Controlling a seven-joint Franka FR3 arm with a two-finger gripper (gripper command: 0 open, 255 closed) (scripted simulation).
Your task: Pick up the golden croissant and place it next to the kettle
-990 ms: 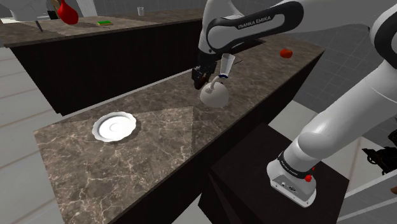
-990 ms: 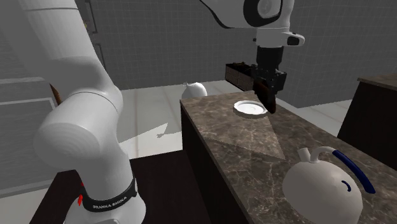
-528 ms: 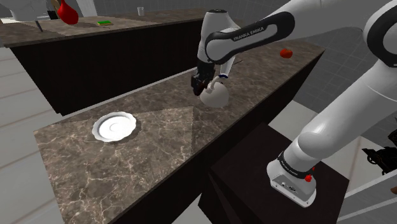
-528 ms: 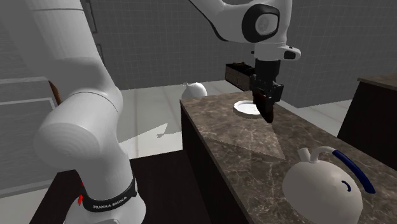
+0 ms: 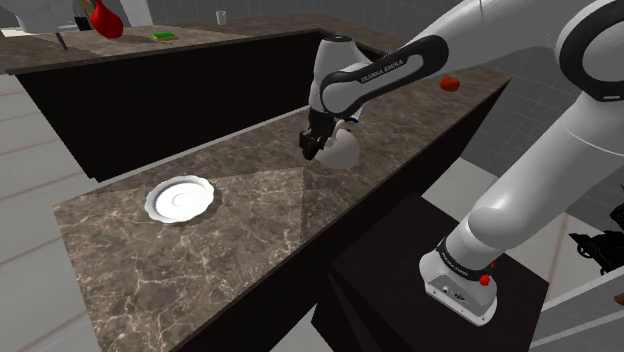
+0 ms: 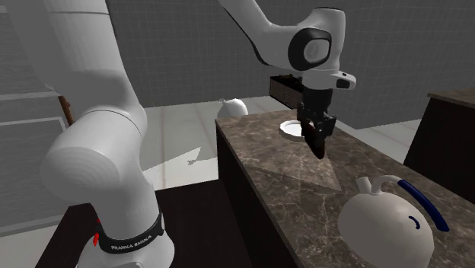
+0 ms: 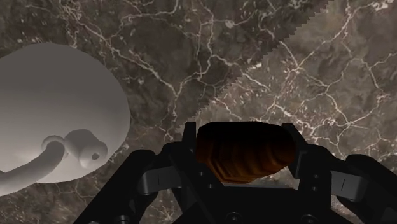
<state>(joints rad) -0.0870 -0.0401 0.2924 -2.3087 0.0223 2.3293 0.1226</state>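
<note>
Brown and ridged, the croissant (image 7: 245, 156) sits clasped across its middle by the gripper (image 7: 241, 135), above the veined counter (image 7: 286, 76), with the kettle (image 7: 57, 108) just beside. Likely light, soft and flaky, so a gentle mid-body pinch suits it.

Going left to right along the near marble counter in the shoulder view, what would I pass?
white plate → white kettle → small red round thing. I leave out the gripper clasping the croissant, as it overlaps the kettle.
</note>
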